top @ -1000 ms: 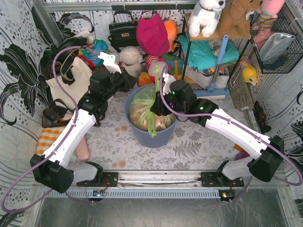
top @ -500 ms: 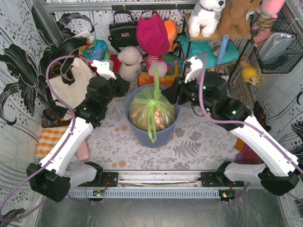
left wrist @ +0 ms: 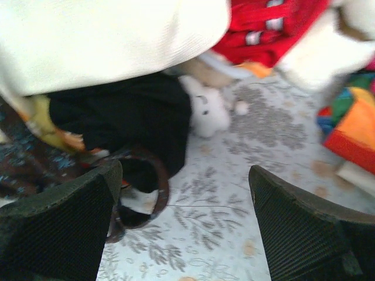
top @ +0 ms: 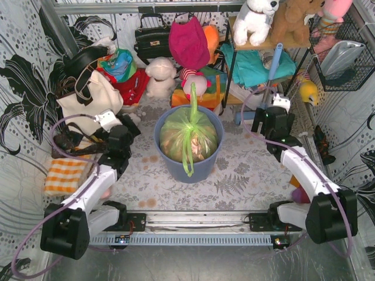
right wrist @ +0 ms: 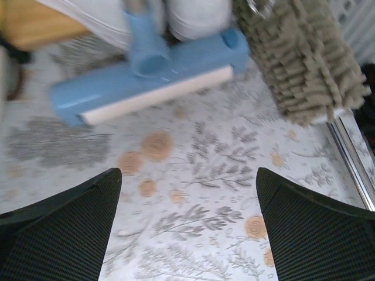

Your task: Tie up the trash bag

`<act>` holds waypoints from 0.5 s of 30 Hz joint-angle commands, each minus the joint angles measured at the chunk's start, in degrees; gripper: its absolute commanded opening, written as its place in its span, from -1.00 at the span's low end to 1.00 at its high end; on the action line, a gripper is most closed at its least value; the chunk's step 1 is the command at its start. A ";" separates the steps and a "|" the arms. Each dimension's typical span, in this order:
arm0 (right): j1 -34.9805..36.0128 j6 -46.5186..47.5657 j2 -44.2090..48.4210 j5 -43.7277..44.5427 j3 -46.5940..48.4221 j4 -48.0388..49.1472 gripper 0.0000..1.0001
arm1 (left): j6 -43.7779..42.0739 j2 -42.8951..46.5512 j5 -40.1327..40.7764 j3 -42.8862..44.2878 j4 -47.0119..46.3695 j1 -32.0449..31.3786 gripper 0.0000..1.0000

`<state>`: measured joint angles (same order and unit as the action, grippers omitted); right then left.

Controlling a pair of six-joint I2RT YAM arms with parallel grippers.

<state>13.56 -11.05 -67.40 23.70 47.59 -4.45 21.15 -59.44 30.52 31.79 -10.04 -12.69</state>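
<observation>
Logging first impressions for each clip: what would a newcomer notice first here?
The light-green trash bag sits in the blue-grey bin in the middle of the top view, one tail standing up, another hanging over the near rim. The left gripper and right gripper stand open, well to either side of it, holding nothing. Behind runs a bright clutter of plush toys and bags.

Arms: wearing white shells over black joints (purple cables looping alongside).
Fingers: showing black, finely ribbed pads.
</observation>
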 commanded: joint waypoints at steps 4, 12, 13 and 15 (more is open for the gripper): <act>-6.83 2.56 -4.58 5.46 -17.00 31.71 0.94 | -7.22 -5.25 13.94 -12.17 -27.48 0.26 0.95; -8.05 10.60 -11.36 5.40 -28.05 57.18 0.94 | -18.78 -14.62 2.78 -19.48 -48.60 0.52 0.95; -8.45 10.55 -12.10 3.81 -28.88 58.71 0.94 | -19.06 -14.99 -0.68 -19.51 -49.75 0.87 0.95; -8.89 10.52 -14.39 1.89 -30.49 62.97 0.94 | -19.17 -15.80 -5.26 -19.17 -50.87 1.12 0.95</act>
<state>5.76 -3.31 -78.78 28.23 19.84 42.17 6.37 -74.37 34.63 12.36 -47.42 -12.25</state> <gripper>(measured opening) 0.968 0.976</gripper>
